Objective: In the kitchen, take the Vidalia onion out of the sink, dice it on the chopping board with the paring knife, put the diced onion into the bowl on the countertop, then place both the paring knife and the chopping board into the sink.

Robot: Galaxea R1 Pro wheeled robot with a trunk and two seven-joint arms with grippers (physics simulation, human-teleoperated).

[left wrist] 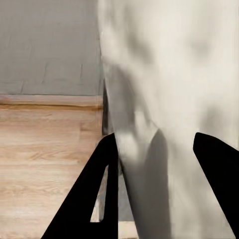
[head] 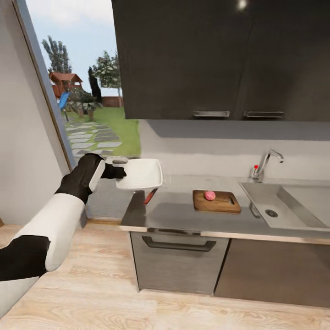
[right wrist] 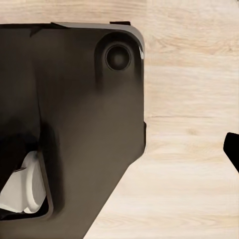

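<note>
- The left gripper (head: 120,173) is clamped on the near-left rim of the white bowl (head: 141,174), holding it lifted above the left end of the countertop (head: 178,215).
- In the left wrist view the two dark fingers (left wrist: 89,199) straddle the bowl (left wrist: 174,99), whose pale wall fills the space between them, with the pale wood floor (left wrist: 45,149) below.
- The bowl sits roughly level in the head view, its flared sides facing up; whether anything lies inside cannot be told.
- Just beneath the bowl's right corner, the red handle of the paring knife (head: 150,196) pokes out, lying on the countertop; its blade is hidden under the bowl.
- To the right, apart from the bowl, the chopping board (head: 217,201) lies flat on the countertop.
- The Vidalia onion (head: 210,195) rests on the board, whole and pinkish, toward its left half.
- Further right is the sink (head: 279,208), set into the worktop, with the chrome tap (head: 267,164) and its red knob behind it.
- The right wrist view looks down on a dark part of the robot's body (right wrist: 74,124) and the floor (right wrist: 189,124); only a dark fingertip sliver shows at the edge, so how the right gripper stands cannot be told.
- Glossy black upper cabinets (head: 220,59) hang over the worktop, and a tall window (head: 87,82) stands to the left.
</note>
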